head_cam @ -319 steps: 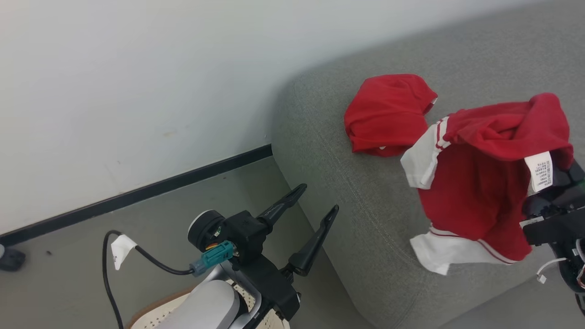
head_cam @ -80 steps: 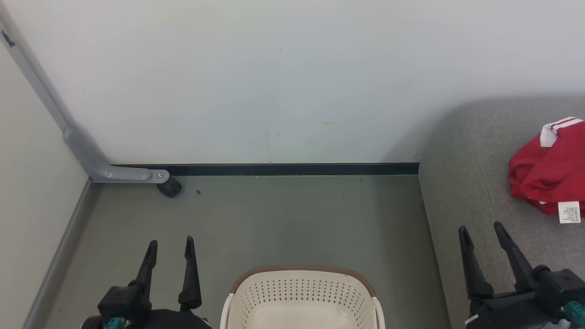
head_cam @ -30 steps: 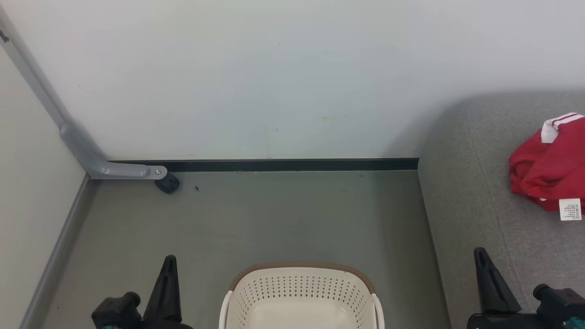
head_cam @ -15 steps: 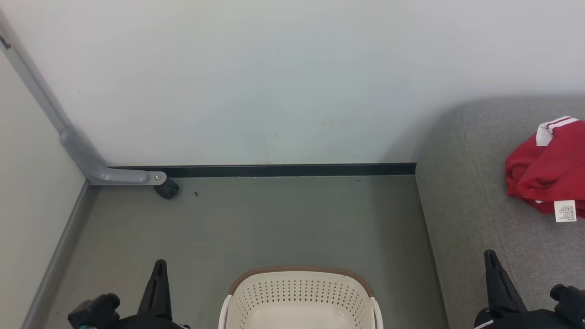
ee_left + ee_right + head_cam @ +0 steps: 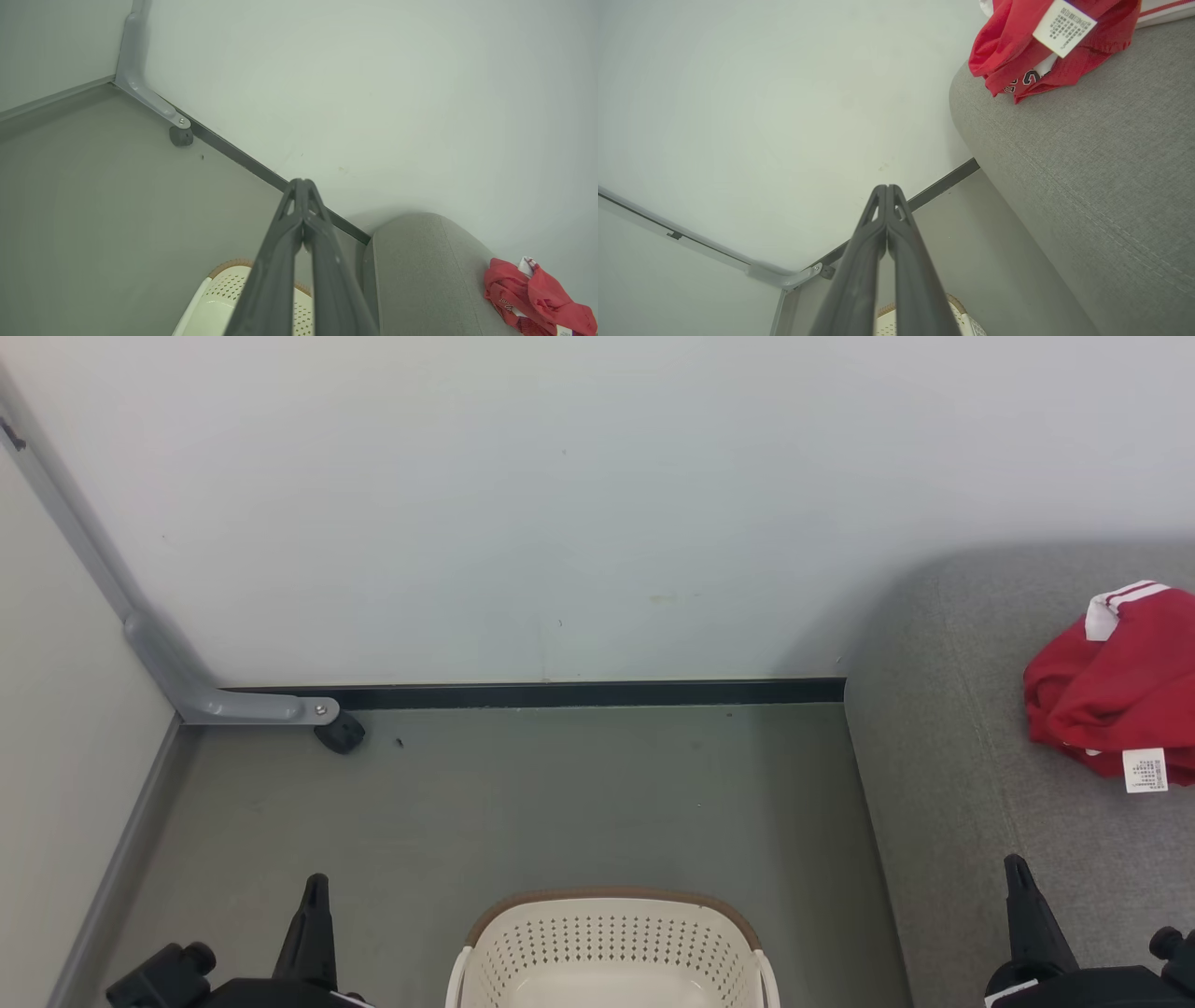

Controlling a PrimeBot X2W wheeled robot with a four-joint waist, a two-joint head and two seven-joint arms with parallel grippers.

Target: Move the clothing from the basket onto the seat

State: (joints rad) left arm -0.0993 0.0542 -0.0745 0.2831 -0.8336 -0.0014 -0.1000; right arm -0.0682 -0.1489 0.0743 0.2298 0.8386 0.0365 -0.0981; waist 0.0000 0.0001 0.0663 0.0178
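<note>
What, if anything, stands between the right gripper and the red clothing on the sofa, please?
Nothing visible does. The right gripper, shut and holding nothing, hangs over the near part of the sofa. Only bare grey fabric lies between it and the clothing, which already rests further back on the cushion.

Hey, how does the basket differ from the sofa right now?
The basket is cream perforated plastic with a brown rim; the sofa is grey fabric. The part of the basket in view holds nothing, while the sofa carries the red clothing. The basket looks far smaller than the sofa. Both stand on the floor.
</note>
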